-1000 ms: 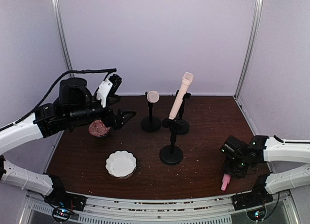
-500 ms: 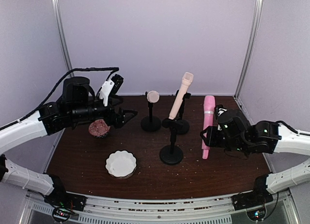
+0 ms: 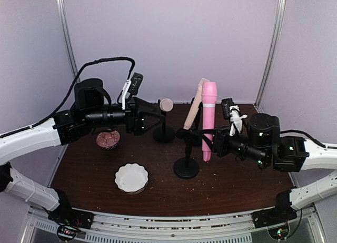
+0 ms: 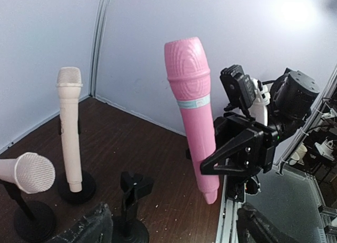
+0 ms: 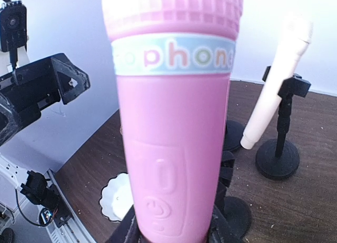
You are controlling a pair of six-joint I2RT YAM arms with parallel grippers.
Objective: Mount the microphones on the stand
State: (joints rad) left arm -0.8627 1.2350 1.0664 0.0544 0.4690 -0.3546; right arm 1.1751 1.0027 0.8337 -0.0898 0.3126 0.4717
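Right wrist view is almost filled by the pink microphone (image 5: 174, 122), its head cropped by the top edge. The right jaws show only as dark slivers at the bottom, clamped on its lower shaft, and the empty stand (image 5: 234, 214) behind it is mostly hidden. In the top external view the microphone is upright off the counter (image 3: 231, 185), just right of that stand's bare clip. Its head overlaps the head of a cream microphone (image 3: 194, 109) leaning in the rear stand (image 3: 197, 137). The other cream microphone (image 3: 166, 104) faces the camera atop the back-left stand (image 3: 164, 133), its shaft unseen. The left jaws, blurred dark shapes at the lower edge of the left wrist view, are wide apart with nothing between them. A pinkish-red patterned bowl (image 3: 108, 139) and a white fluted dish (image 3: 131, 178) sit on the counter's left side.
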